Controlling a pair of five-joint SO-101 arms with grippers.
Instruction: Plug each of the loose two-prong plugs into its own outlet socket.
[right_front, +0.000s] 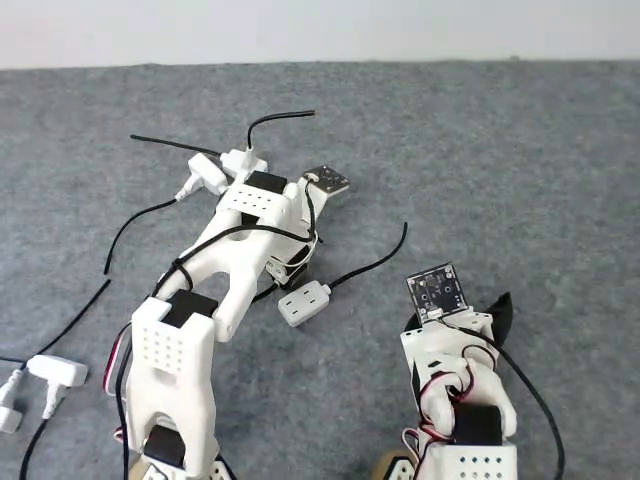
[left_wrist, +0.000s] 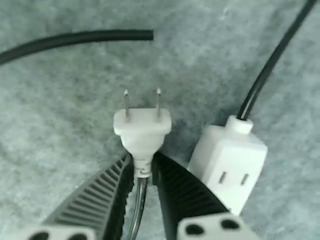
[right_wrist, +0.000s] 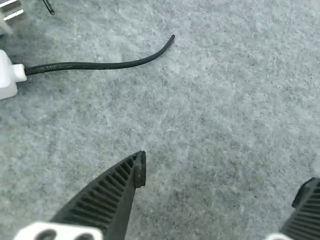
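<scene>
Left pincer (left_wrist: 142, 172) clamped a plug (left_wrist: 142, 127) at its neck; next, probably, turning it to face the socket (left_wrist: 230, 160) alongside. Right pincer (right_wrist: 223, 175) gaped empty.

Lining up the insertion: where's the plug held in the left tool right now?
Left wrist view: the white two-prong plug is pinched at its neck in the left tool, prongs pointing away from the tool, just beside a white outlet socket.

Left arm (right_front: 215, 290) is stretched forward, left hand (left_wrist: 143, 166) clamped on a plug (left_wrist: 142, 127); right hand (right_wrist: 226, 170) is held open.
</scene>
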